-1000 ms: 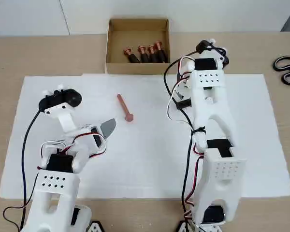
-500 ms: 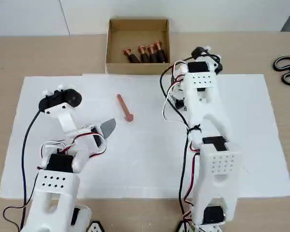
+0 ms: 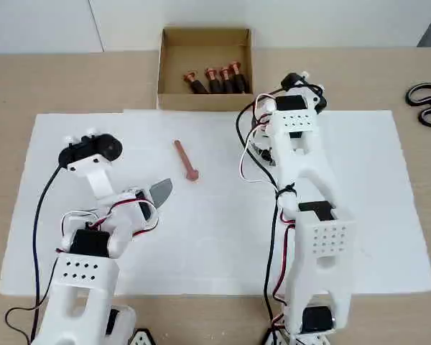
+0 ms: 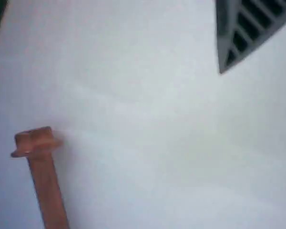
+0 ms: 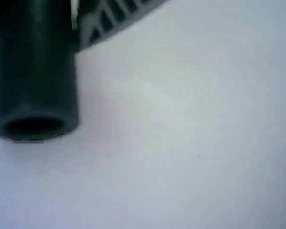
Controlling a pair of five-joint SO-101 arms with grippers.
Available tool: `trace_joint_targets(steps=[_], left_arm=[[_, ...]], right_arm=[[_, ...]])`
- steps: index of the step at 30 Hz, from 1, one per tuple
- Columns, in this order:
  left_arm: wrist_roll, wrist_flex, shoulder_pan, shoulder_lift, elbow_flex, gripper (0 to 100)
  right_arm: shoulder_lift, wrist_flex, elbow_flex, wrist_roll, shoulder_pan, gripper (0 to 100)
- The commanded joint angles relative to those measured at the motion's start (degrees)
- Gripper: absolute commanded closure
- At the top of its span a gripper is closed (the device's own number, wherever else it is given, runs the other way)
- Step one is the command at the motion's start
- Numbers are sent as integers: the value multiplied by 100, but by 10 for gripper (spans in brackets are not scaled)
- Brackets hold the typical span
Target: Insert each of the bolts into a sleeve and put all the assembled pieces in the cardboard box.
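Item: one loose bolt (image 3: pixel 186 159), lying on the white sheet (image 3: pixel 223 215) just beyond your left fingers (image 3: pixel 160 191), which are standing apart. Its long axis is running from the cardboard box (image 3: pixel 201 52) back toward the arm bases, head end nearest those fingers. Your right fingers (image 5: pixel 109 21) are clamping a dark sleeve (image 5: pixel 33 71), off to the bolt's right. Four assembled pieces (image 3: pixel 217 80) are sitting boxed. Open sheet is surrounding the bolt, and your left arm is sitting nearer.

no readable txt, no labels
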Motion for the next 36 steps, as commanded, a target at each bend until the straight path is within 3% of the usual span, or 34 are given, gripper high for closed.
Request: trace_joint_targets(steps=[1,6,9,13,23,26,32,36], left_arm=[[-62,-88,0,-62,-22,707],[-62,-88,0,-62,-22,707],[-62,-88,0,-62,-22,707],[-62,-88,0,-62,-22,707],[-62,-88,26,-62,-31,707],[-62,-88,26,-62,-31,707],[-62,-88,26,-62,-22,707],[-62,-88,26,-62,-22,707]], right_arm=[[4,-40,35,9,22,864],[-4,-4,35,18,22,992],[-4,22,35,79,22,983],[-145,101,35,703,22,995],[-2088,1420,-97,2101,-48,995],[-2079,1824,-97,2400,-127,995],[-1692,1895,26,3815,-207,995],[-1244,1886,35,3956,-251,995]])
